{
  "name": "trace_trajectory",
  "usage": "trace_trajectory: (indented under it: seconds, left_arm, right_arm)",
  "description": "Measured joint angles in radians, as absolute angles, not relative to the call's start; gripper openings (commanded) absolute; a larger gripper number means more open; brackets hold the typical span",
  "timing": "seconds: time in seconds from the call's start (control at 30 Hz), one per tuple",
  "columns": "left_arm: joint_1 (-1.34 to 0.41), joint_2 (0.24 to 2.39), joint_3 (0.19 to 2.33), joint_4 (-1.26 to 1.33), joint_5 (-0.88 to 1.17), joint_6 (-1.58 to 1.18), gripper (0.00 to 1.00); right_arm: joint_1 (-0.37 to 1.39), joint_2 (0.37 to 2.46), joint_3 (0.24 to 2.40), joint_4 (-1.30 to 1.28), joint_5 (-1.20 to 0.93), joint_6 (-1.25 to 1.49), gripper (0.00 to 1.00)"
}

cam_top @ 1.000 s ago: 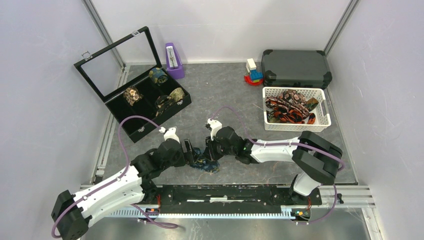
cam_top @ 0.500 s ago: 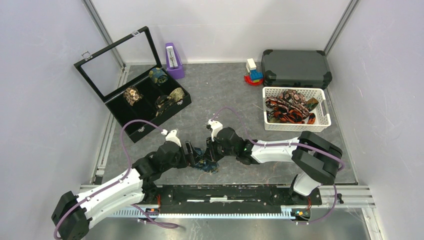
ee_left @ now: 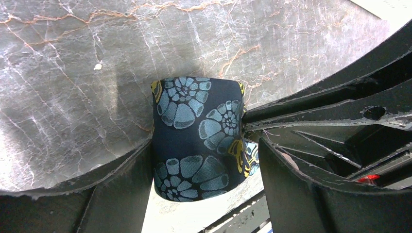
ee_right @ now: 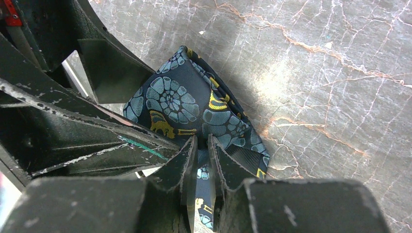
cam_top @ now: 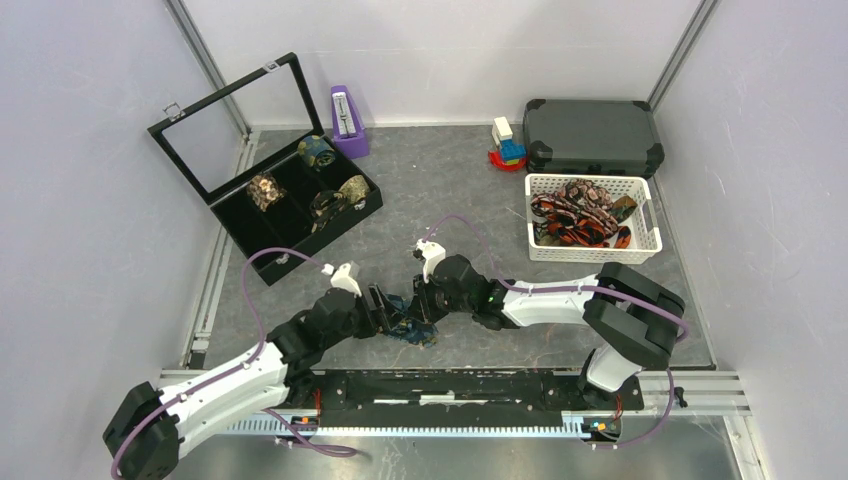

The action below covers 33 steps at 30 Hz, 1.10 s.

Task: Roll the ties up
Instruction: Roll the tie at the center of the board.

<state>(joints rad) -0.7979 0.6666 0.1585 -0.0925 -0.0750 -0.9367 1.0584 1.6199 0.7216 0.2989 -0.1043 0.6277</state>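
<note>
Four coiled ties point(cam_top: 265, 188) in black box point(cam_top: 322, 240)

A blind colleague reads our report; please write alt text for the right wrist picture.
The right gripper pinches a fold of a dark navy tie with blue and gold flowers, resting on the grey marbled table. Black fingers of the left gripper flank it at left.

Both arms stretch forward and inward, wrists low, meeting tip to tip. The left end effector point(ee_left: 204, 145) stands with its jaws spread wide. The right end effector point(ee_right: 202, 141) is pinched nearly closed on a fold of the navy tie point(ee_right: 180, 102).
</note>
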Motion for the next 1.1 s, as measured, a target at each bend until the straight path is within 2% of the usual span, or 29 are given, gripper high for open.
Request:
trace_trajectory:
  seconds: [0.33, 0.67, 0.8, 0.97, 1.1]
  left_arm:
    - [-0.797, 0.673, 0.101, 0.011, -0.075, -0.982, 0.71]
    - [-0.795, 0.678, 0.075, 0.064, -0.076, -1.003, 0.39]
    - [-0.795, 0.678, 0.075, 0.067, -0.076, -1.003, 0.32]
    - [-0.795, 0.678, 0.075, 0.066, -0.076, -1.003, 0.26]
    - [-0.795, 0.67, 0.075, 0.061, -0.08, -1.003, 0.22]
  right_arm:
    - [1.058, 1.62, 0.717, 0.305, -0.105, 0.63, 0.18]
    - [1.058, 1.62, 0.704, 0.329, -0.112, 0.635, 0.18]
    - [1.058, 1.62, 0.702, 0.331, -0.112, 0.635, 0.23]
    - [1.059, 1.607, 0.703, 0.314, -0.112, 0.627, 0.33]
    - [1.059, 1.562, 0.702, 0.266, -0.1, 0.615, 0.36]
